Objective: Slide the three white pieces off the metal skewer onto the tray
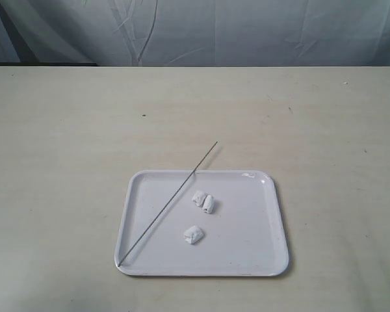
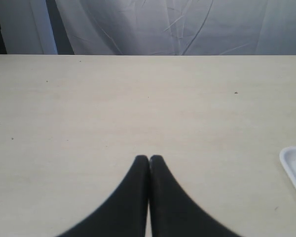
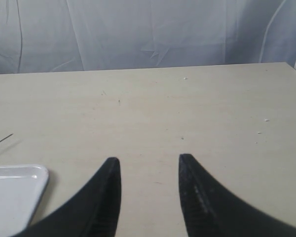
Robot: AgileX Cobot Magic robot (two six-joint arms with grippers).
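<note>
The white tray (image 1: 266, 260) lies on the table in the exterior view, with three white pieces loose on it: two touching each other (image 1: 204, 201) near the middle and one (image 1: 193, 234) nearer the front. The thin metal skewer (image 1: 175, 194) lies bare, slanting from the tray's front left corner out over its far rim. Neither gripper shows in the exterior view. My left gripper (image 2: 149, 159) is shut with nothing in it, above bare table, a tray corner (image 2: 295, 165) at the frame edge. My right gripper (image 3: 149, 161) is open and empty; the tray's corner (image 3: 19, 182) and the skewer's tip (image 3: 2, 140) sit beside it.
The table (image 1: 65, 143) is a pale wooden surface with a few small dark specks. A wrinkled white cloth backdrop (image 1: 214, 29) hangs behind its far edge.
</note>
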